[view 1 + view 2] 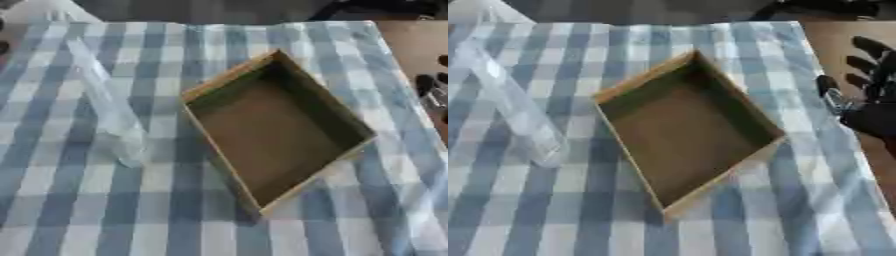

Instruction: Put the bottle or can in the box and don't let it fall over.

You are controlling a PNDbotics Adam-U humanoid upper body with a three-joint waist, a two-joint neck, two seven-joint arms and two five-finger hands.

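Since it looks clear and empty, the bottle (pixel 109 107) near the bench's left edge likely handles light and slippery — best taken mid-body; right hand (pixel 874 95) spread, holding nothing; box (pixel 276 127) empty.

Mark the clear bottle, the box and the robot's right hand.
clear bottle (pixel 109 107), left eye view, mid-body.
box (pixel 227 77), left eye view, upper-left wall.
right hand (pixel 877 117), right eye view, palm, fingers spread open.
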